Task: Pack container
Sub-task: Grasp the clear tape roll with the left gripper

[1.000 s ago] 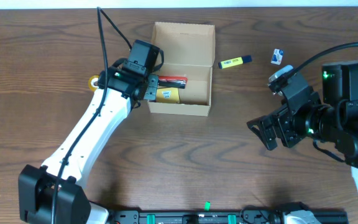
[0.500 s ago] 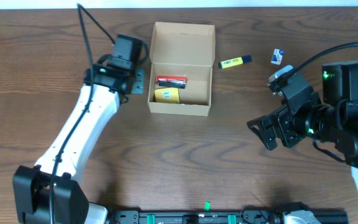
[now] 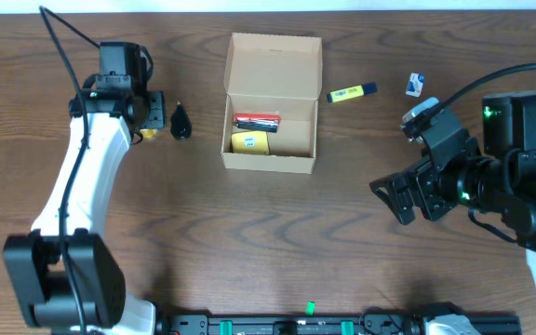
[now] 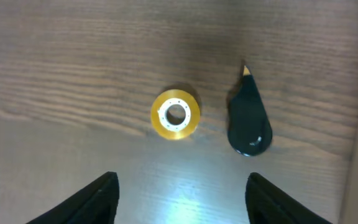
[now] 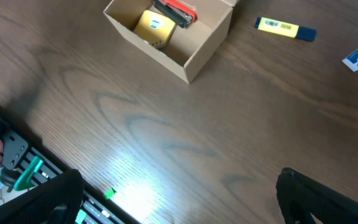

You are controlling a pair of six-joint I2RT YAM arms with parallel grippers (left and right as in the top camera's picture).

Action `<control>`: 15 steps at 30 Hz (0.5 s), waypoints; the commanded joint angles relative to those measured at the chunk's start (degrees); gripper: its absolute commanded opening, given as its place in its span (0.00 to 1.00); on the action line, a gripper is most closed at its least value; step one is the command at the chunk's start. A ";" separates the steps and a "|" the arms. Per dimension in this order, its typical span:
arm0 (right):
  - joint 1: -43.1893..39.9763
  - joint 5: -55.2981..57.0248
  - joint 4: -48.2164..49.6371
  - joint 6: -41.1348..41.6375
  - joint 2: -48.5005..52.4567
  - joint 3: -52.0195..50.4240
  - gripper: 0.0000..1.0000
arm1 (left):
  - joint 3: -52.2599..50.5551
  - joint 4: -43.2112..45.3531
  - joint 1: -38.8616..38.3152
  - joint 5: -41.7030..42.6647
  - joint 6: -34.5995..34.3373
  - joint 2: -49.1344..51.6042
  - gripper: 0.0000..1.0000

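The tan cardboard container (image 3: pixel 270 160) stands open at the table's middle back, its flap lid up; it also shows in the right wrist view (image 5: pixel 204 46). Inside lie a yellow item (image 3: pixel 249 141) and a red-and-black item (image 3: pixel 256 120). My left gripper (image 3: pixel 154 112) is open and empty, left of the box. In the left wrist view its fingers (image 4: pixel 179 196) hover just short of a yellow tape roll (image 4: pixel 175 114) and a black teardrop-shaped item (image 4: pixel 248 121). My right gripper (image 3: pixel 406 200) is open and empty, well to the right of the box.
A yellow highlighter (image 3: pixel 353 92) lies right of the box, also in the right wrist view (image 5: pixel 284 28). A small white-and-blue packet (image 3: pixel 414 85) lies further right. A black rail with green clips (image 3: pixel 311 323) runs along the front edge.
My left arm has swung left, away from the box, uncovering the black teardrop item on the table. The right arm has not moved.
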 commanded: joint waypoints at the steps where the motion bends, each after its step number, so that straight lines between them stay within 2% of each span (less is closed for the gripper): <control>1: -0.46 -0.55 -0.02 -0.85 0.07 0.26 0.99 | 0.39 1.55 0.96 0.68 2.73 3.50 0.70; 15: -0.46 -0.55 -0.04 -0.85 0.07 0.26 0.99 | 0.42 8.22 4.20 0.85 3.52 15.87 0.79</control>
